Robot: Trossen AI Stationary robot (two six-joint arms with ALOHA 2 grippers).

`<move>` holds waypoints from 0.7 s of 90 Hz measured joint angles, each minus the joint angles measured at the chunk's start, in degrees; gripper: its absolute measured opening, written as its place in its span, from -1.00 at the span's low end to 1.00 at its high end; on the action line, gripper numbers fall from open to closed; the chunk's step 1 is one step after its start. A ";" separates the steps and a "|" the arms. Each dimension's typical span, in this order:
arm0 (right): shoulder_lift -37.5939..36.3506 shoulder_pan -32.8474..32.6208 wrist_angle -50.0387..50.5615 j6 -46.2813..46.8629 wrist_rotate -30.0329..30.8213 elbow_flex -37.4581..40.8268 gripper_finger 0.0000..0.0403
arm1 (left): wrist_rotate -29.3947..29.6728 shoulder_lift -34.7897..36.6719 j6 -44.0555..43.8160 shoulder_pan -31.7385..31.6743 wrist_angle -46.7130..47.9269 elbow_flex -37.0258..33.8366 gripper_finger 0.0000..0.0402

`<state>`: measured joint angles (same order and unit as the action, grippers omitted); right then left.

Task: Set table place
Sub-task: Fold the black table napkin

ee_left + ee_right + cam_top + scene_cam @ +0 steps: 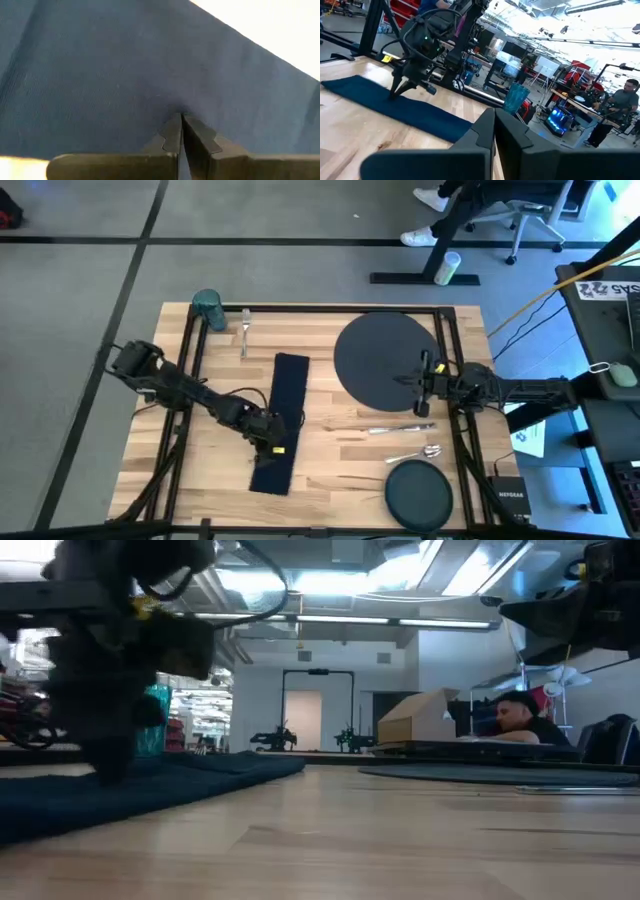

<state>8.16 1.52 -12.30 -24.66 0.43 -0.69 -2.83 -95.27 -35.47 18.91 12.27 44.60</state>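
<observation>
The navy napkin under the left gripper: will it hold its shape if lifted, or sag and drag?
The navy napkin lies flat as a long cloth strip, so it will probably droop from wherever it is pinched. The left gripper is closed down on the fabric, which dimples there, suggesting it is soft. It looks light and may drag along the table.

Seated person [520,720] beyond table, cardboard box [420,718] beside; office chair [520,210], white shoes [425,218] on floor.
</observation>
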 joint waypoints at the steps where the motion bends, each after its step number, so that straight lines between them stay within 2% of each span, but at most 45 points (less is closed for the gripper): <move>1: 0.00 0.00 -0.02 0.05 0.00 0.00 -1.00 | -0.01 -0.17 0.18 -0.18 -0.59 0.00 -1.00; 19: 0.02 0.00 -0.03 0.27 0.00 0.00 -1.00 | 0.86 -0.90 3.02 -4.51 -9.71 -0.30 -1.00; 30: 0.01 0.00 -0.09 0.31 -0.02 0.00 -1.00 | 0.80 1.60 6.03 -6.58 -9.71 1.18 -1.00; 49: 0.01 -0.02 -0.16 0.39 -0.02 0.00 -1.00 | 0.06 8.35 7.06 -8.73 -1.40 4.22 -1.00; 63: 0.02 -0.02 -0.05 0.39 -0.04 0.00 -1.00 | 5.51 13.99 5.61 -11.11 11.43 4.61 -1.00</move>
<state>8.19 1.50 -12.35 -24.27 0.38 -0.69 2.68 -81.28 -29.87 7.80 23.70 49.21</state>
